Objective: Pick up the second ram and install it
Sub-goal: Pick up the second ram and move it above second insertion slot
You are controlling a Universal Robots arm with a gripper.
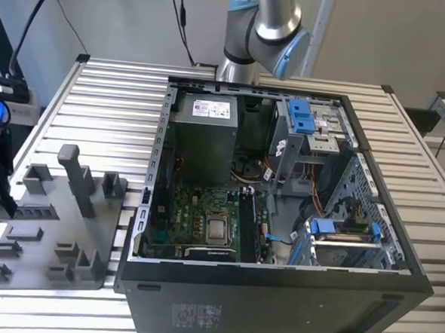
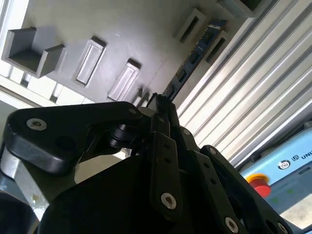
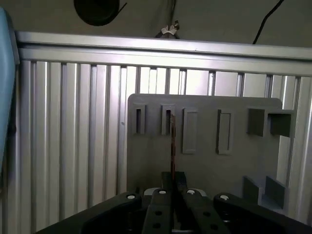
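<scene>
We have the hand [image 3: 172, 179] clamped on the second ram [image 3: 172, 141], edge-on, far end at a slot of the grey holder tray [image 3: 204, 165] on the surface [image 3: 73, 146].

Arm [image 1: 270, 22]: silver-grey tubular links with light blue joint caps [image 1: 290, 54]. Gripper [image 3: 173, 179]: mostly matt black, flat angular linkage bars [image 2: 163, 165] on a rounded housing, pinned with bright round silver screws [image 2: 168, 199].
</scene>
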